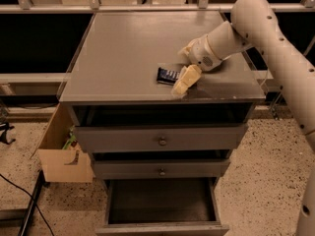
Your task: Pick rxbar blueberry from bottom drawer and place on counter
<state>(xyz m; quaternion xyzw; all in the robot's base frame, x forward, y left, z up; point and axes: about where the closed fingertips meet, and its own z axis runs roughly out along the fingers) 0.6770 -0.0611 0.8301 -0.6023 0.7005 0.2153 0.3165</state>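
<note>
The rxbar blueberry (166,75), a small dark bar with pale lettering, lies on the counter (128,43) near its front edge, right of the middle. My gripper (181,82) rests low over the bar's right end and covers part of it. The white arm (275,38) reaches in from the right. The bottom drawer (162,205) is pulled open below, and its dark inside shows nothing in it.
Two shallower drawers with round knobs (161,141) sit shut above the open one. An open cardboard box (61,154) stands on the speckled floor left of the cabinet. A black cable (24,191) runs across the floor at the lower left.
</note>
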